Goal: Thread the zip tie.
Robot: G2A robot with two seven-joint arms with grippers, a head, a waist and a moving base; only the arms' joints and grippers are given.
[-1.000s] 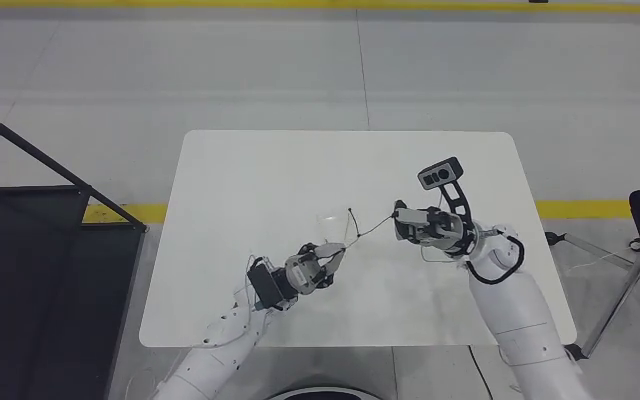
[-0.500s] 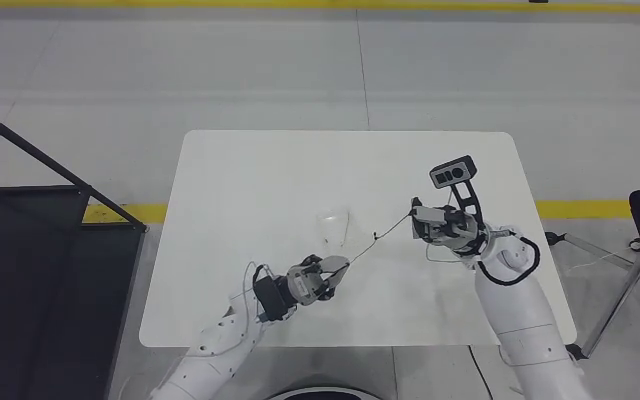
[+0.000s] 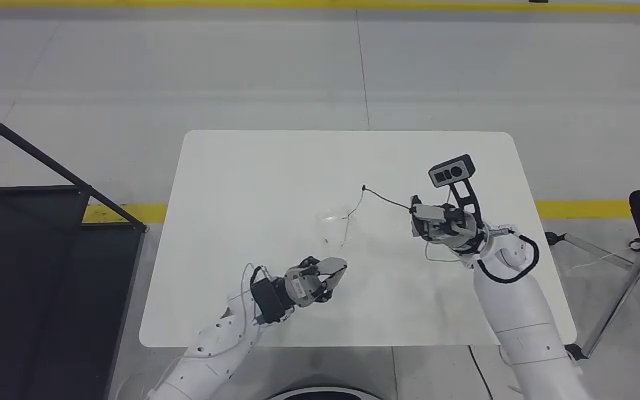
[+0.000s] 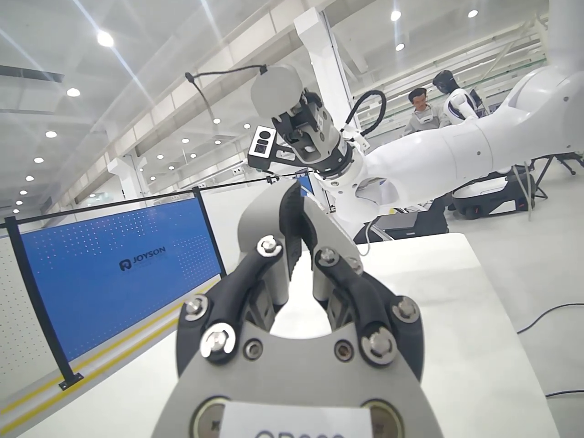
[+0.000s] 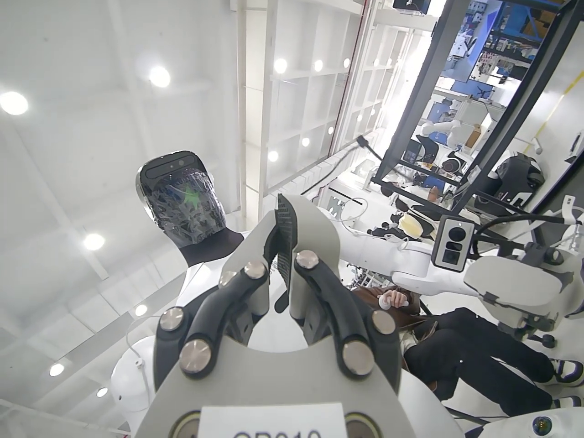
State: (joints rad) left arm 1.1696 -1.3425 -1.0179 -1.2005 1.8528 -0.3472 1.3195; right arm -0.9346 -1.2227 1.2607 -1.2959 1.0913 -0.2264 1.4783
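The black zip tie (image 3: 385, 197) hangs in the air over the table's middle, with my right gripper (image 3: 413, 211) shut on one end. Its strap runs out from the gripper to a sharp bend, then droops toward the table. In the left wrist view the zip tie (image 4: 214, 75) juts out from the right gripper (image 4: 273, 75) high above. My left gripper (image 3: 338, 266) sits near the table's front, apart from the tie; its fingers (image 4: 292, 211) are shut with nothing between them. In the right wrist view the right gripper (image 5: 284, 211) is pressed shut.
A small piece of clear plastic (image 3: 333, 226) lies on the white table (image 3: 250, 180) below the tie's drooping end. A black frame and dark panel (image 3: 60, 250) stand off the table's left side.
The zip tie's free end has left my left gripper and swung up toward the table's far side. My left gripper has drawn back a little toward the front edge. The right gripper has hardly moved.
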